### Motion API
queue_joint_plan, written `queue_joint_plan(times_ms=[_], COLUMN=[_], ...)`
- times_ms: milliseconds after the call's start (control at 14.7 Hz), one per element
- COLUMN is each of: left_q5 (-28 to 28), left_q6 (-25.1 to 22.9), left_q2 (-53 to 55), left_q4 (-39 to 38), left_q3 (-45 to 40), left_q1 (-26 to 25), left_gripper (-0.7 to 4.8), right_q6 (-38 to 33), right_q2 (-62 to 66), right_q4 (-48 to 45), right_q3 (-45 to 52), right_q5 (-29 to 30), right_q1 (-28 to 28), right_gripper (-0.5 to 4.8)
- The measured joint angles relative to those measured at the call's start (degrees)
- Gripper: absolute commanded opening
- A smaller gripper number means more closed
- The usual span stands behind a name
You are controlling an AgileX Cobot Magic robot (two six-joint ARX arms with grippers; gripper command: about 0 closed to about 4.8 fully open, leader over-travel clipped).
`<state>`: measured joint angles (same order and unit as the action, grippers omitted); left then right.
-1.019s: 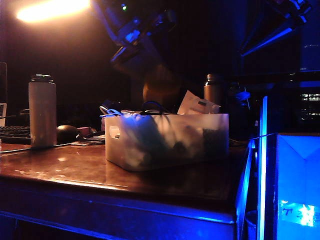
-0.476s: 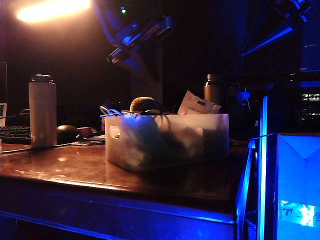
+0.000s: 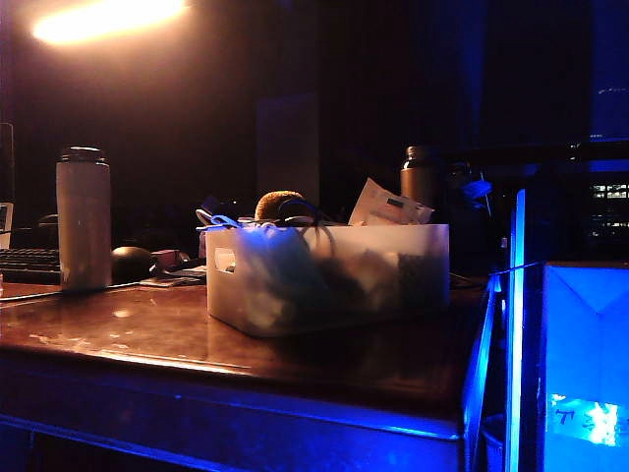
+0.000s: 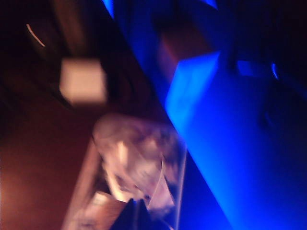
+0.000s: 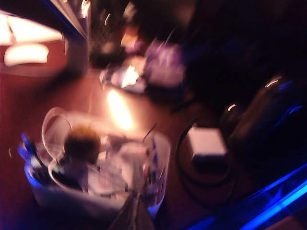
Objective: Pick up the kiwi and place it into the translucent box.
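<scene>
Left gripper [image 4: 135,216]: only a dark tip shows in the left wrist view, jaws pinched together, nothing between them. It hangs above the translucent box [image 4: 139,163], well clear of the rim. Right gripper [image 5: 133,214]: also a dark blurred wedge above the box [image 5: 96,177]; the tips seem to meet, but blur prevents a firm reading. Neither arm appears in the exterior view.

Kiwi [image 3: 279,205]: sits on top of the clutter inside the translucent box [image 3: 329,275], its brown crown just above the rim; seen as a fuzzy dark-brown lump [image 5: 81,143] in the right wrist view.

Judgement: placing step looks done, fruit is in the box and free of both grippers. What remains is pulling back and parking the arms; no further grasp called for.

Room: open air above the box. Beside the box toward the table's left, a computer mouse [image 3: 133,263] and a tall flask [image 3: 84,218]; behind the box, a dark bottle [image 3: 420,175]. To the box's right, the table edge and the blue-lit box [image 3: 585,354] lie near.
</scene>
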<state>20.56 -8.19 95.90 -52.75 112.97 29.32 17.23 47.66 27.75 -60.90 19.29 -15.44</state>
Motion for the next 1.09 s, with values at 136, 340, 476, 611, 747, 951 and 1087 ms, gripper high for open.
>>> queue_joint_plan(times_ms=[136,340,476,611,747,951,1087], left_q5=[-4.24,-8.04,-11.17,-16.17,-19.93,-22.21,-22.53], left_q6=[0.24,1.22,1.36,1.38,1.40,3.78,6.40], left_q2=[-8.61,-22.53,-29.53,-35.67,-40.98,-48.89,-56.04], left_q4=[0.46,-2.12,-6.54,-13.07,-20.57,-27.50,-27.93], left_q3=[0.07,0.17,0.20,0.22,0.20,-2.45,-9.05], left_q1=[0.00,0.00,0.02,0.02,0.02,0.02,0.02], left_gripper=[-0.06,-0.06,-0.06,-0.06,-0.06,-0.06,-0.06], right_q6=[-0.39,-1.60,-5.68,-8.15,-10.21,-14.80,-16.46], right_q2=[-3.91,-11.96,-18.34,-24.81,-29.07,-35.91,-39.26], right_q4=[-0.28,-1.86,-6.93,-11.67,-11.61,-14.05,-14.91], right_q3=[1.42,10.25,16.98,23.91,29.99,37.57,41.53], right_q5=[-0.04,-0.15,-0.15,-0.28,-3.89,-10.49,-13.25], right_q1=[0.00,0.00,0.00,0.00,0.00,0.00,0.00], right_gripper=[-0.01,-0.01,-0.01,-0.01,-0.01,-0.01,-0.01])
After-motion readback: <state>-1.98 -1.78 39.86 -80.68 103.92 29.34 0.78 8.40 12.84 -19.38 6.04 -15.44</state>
